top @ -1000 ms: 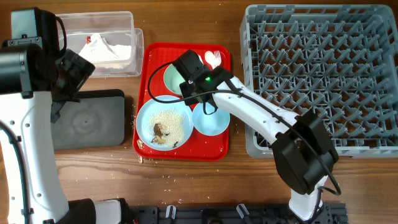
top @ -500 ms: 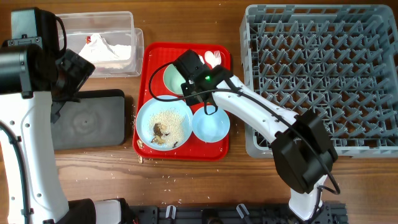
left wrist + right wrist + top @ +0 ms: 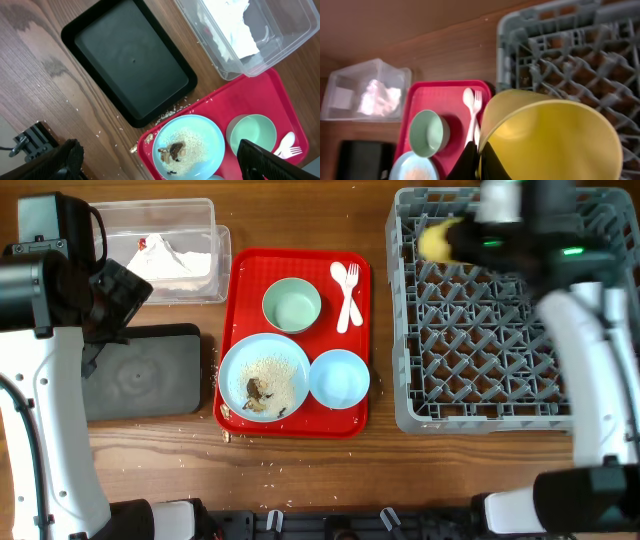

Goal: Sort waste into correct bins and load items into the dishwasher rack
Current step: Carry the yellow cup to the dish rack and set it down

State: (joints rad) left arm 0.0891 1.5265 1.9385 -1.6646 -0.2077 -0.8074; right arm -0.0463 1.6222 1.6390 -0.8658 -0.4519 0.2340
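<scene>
- Nearest me, the plate (image 3: 264, 378) with rice and brown scraps (image 3: 257, 392) sits on the red tray (image 3: 245, 270), just beside the blue bowl (image 3: 339, 378)
- Behind them on that tray: the green bowl (image 3: 292, 307), then the fork and spoon (image 3: 347, 290) crossed
- My left hand (image 3: 160, 160) hangs above the table near the black tray (image 3: 140, 370), fingers wide apart, holding nothing
- The napkin (image 3: 170, 252) lies in the clear tub (image 3: 200, 220)
- Over the rack's (image 3: 500, 330) far left corner, my right hand (image 3: 478, 157) is clamped on the yellow cup's (image 3: 435, 242) rim
</scene>
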